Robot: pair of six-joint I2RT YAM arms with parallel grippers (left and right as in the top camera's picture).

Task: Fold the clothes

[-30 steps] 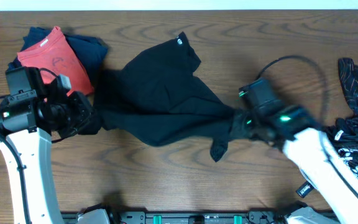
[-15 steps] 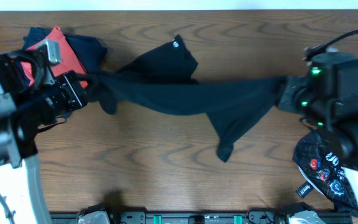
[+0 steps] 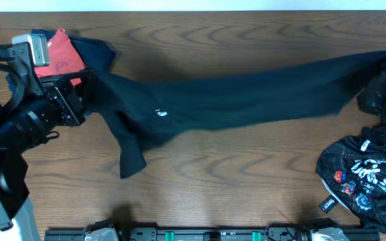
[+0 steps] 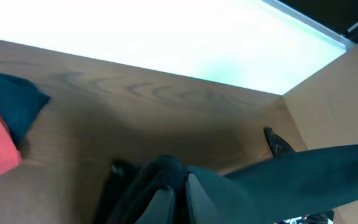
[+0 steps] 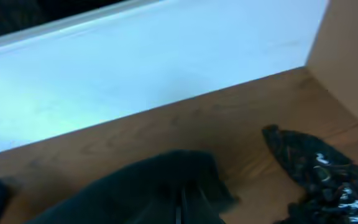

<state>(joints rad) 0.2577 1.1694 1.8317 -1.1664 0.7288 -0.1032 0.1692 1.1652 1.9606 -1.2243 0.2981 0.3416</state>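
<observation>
A large black garment point(image 3: 233, 100) with a small white logo point(image 3: 159, 113) hangs stretched in a long band across the table between both arms. My left gripper point(image 3: 86, 94) is shut on its left end, and black cloth point(image 4: 160, 177) bunches over the fingertips point(image 4: 161, 202) in the left wrist view. At the far right, my right gripper point(image 3: 374, 87) is shut on the other end, with cloth point(image 5: 166, 180) wrapped round its closed fingers. A loose flap point(image 3: 131, 161) droops from the left part. More clothes, black with thin-line print point(image 3: 364, 177), lie in a heap at the right.
A red garment point(image 3: 59, 57) lies on a dark blue one point(image 3: 96, 50) at the back left corner of the wooden table point(image 3: 233, 201). A pale wall point(image 4: 166, 43) runs behind the table, with a side panel point(image 4: 328, 106) at its end.
Both arms have pulled apart and lifted, drawing the black garment from a loose drape into a taut band. The logo now shows near the left, and a flap hangs down.
</observation>
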